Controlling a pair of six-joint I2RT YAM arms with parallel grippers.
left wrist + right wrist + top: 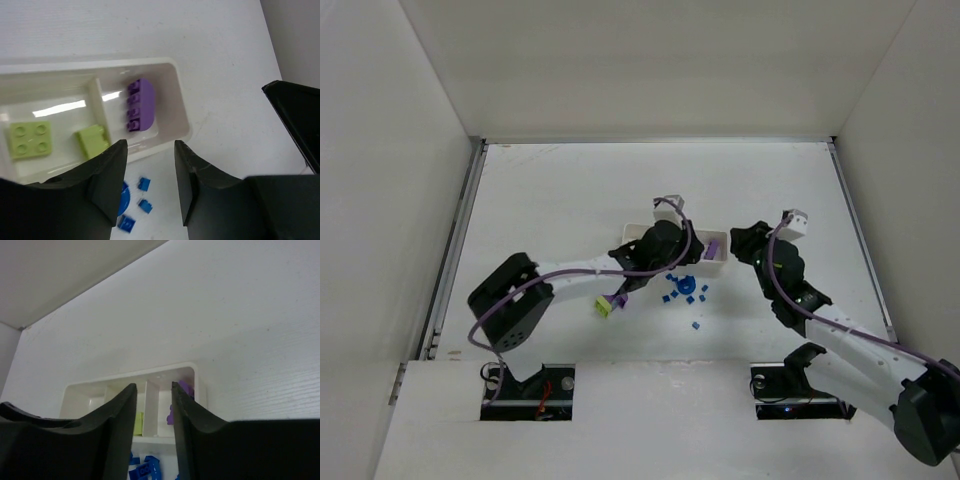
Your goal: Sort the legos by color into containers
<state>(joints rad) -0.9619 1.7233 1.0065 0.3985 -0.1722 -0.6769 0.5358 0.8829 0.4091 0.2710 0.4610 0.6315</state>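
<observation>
From above we see the white tray (638, 231) mid-table, with blue cubes (686, 291) scattered just beside it. At the left wrist, a rounded purple block (140, 105) lies in the end compartment and two lime blocks (29, 139) in the next; the left gripper (150, 167) gapes empty. At the right wrist, the right gripper (153, 402) has its jaws slightly apart, holding nothing.

White table (570, 190), plain white walls (650, 60)

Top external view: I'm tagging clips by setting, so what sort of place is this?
Probably a lab robot test cell: a white table boxed in by plain white walls, a left arm and right arm bolted at its near edge, and a divided tray with toy legos as props.
</observation>
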